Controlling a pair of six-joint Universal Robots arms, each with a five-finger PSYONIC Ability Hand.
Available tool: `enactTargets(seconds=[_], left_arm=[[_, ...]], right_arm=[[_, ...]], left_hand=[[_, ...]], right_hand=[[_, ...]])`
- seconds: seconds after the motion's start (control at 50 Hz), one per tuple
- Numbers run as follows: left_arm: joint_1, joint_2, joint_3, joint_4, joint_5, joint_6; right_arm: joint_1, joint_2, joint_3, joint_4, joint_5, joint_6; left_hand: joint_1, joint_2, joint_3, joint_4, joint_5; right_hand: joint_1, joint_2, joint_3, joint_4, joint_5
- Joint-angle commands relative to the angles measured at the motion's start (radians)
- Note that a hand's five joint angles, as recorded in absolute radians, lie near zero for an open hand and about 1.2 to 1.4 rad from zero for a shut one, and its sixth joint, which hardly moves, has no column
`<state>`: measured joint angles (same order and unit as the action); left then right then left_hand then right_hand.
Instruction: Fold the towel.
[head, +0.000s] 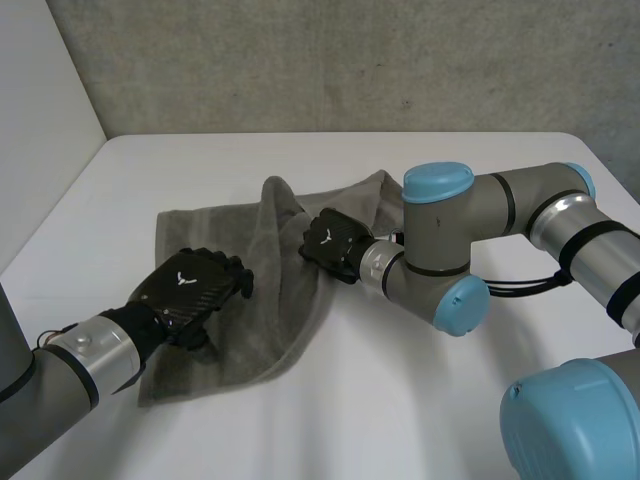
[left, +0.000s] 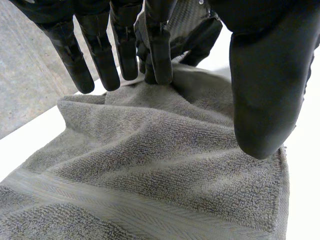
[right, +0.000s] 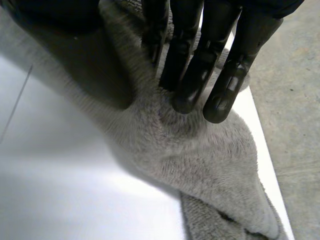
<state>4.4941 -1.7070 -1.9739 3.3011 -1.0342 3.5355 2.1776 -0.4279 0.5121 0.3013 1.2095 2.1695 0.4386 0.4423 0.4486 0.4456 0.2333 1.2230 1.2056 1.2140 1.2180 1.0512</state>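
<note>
A grey towel (head: 262, 335) lies rumpled on the white table (head: 420, 400), with a raised ridge running through its middle. My left hand (head: 190, 285) sits over the towel's left part, near its front left corner. In the left wrist view its fingers (left: 160, 50) are straight and the thumb (left: 267, 90) stands apart above the towel (left: 150, 170). My right hand (head: 332, 243) is at the ridge in the towel's middle. In the right wrist view the towel (right: 200, 155) rises between the thumb (right: 90, 65) and the fingers (right: 225, 75), which pinch it.
The table's far edge (head: 340, 135) meets a grey wall, and its left edge (head: 55, 210) runs close to the towel. The right forearm (head: 520, 215) reaches in low across the table's right side. Bare table surface lies in front of the towel.
</note>
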Motion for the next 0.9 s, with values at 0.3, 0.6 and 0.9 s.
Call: enactTargets(seconds=[0.3,0.6,0.9], left_arm=[[-0.036,-0.013,-0.043,0.011,-0.003,-0.173],[-0.062,-0.123,-0.002,0.029,-0.033,-0.368],[-0.087,-0.183,0.023,0.071,-0.141,-0.434]], right_arm=[[0.048,-0.272,0.215,-0.111,0.222,0.426],[0.067,-0.416,0.43,-0.133,0.318,0.55],[0.054,-0.545,0.605,-0.192,0.302,0.648]], left_hand=[[-0.043,-0.047,-0.053,-0.05,-0.012],[-0.031,-0.035,-0.041,-0.038,-0.001],[-0.002,-0.006,-0.012,-0.009,0.029]], right_hand=[[0.173,0.191,0.182,0.178,0.171],[0.173,0.191,0.182,0.178,0.171],[0.173,0.191,0.182,0.178,0.171]])
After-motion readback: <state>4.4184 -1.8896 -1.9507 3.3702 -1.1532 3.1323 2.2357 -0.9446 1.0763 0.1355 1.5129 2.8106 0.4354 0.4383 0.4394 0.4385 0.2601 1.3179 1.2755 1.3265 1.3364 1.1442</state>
